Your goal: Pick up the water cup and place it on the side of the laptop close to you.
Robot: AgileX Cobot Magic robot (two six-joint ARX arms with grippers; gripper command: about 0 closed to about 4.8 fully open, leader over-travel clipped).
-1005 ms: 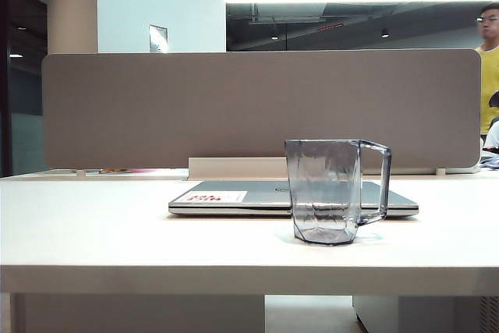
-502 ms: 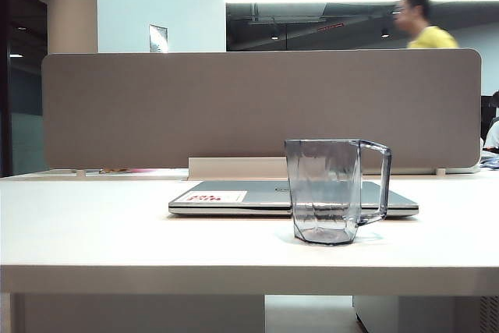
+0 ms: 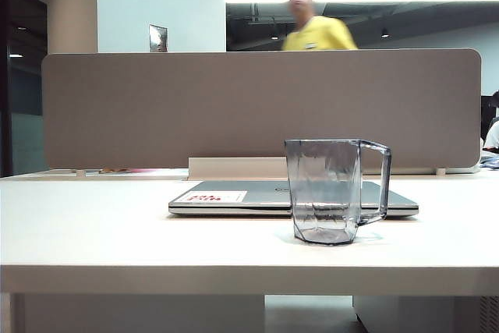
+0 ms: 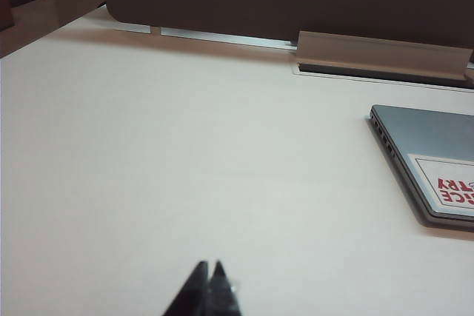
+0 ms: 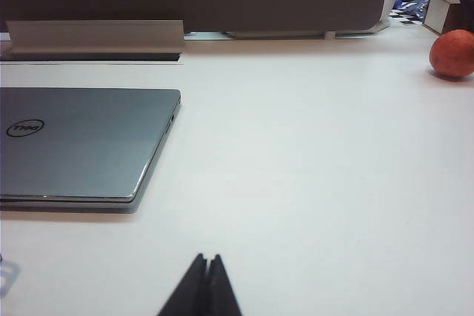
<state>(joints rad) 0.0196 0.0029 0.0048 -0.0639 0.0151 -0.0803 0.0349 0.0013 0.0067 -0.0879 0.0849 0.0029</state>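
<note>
- Water cup (image 3: 327,191) stands upright on the white desk (image 3: 117,232), on the camera side of the laptop (image 3: 234,197), toward its right end, handle pointing right in ext. view. Nothing holds it.
- Laptop lies flat, lid shut, white sticker w/ red print (image 3: 215,196) near its left end; round logo (image 5: 24,128) shows in right wrist view.
- Left tool (image 4: 209,280): clenched, tips together, holding nothing, low over bare desk, well apart from laptop's sticker corner.
- Right tool (image 5: 207,279): clenched, empty, over bare desk near laptop's other end.
- Grey partition panel (image 3: 257,107) stands behind laptop; person in yellow shirt (image 3: 316,21) beyond it.
- Orange-red round obj. (image 5: 452,53) at far desk edge, right wrist view.
</note>
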